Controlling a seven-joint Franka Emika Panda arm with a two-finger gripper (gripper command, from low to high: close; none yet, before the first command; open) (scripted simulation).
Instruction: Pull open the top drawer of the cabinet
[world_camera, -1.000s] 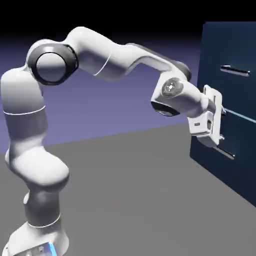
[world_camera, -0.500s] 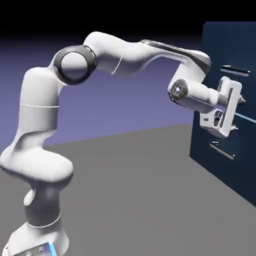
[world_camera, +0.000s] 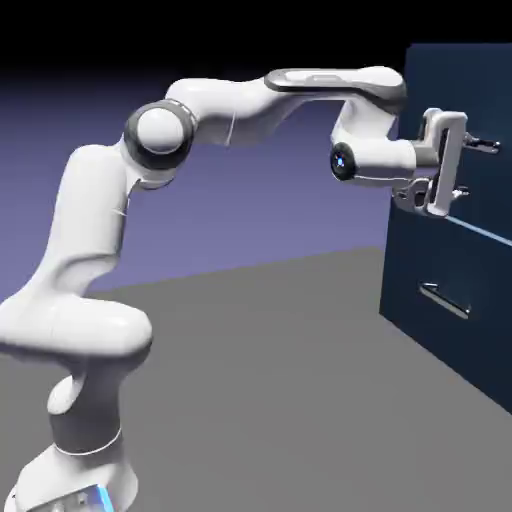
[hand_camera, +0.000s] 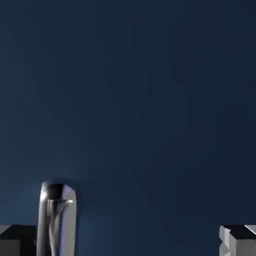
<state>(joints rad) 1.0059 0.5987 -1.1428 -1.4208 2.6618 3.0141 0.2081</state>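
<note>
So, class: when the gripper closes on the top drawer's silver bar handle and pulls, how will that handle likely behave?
The handle looks like a thin, polished metal bar, so probably stiff, but possibly slippery between the fingers. It stands proud of the top drawer, giving the open gripper room to hook behind it.

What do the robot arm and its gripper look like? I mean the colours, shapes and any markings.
The arm is glossy white, made of rounded, tube-like segments with dark grey bands at the joints. A small blue-lit round cap sits on the wrist. The gripper is white and flat, with two small grey finger tips. The base shows a light blue strip. No cables are visible.
</note>
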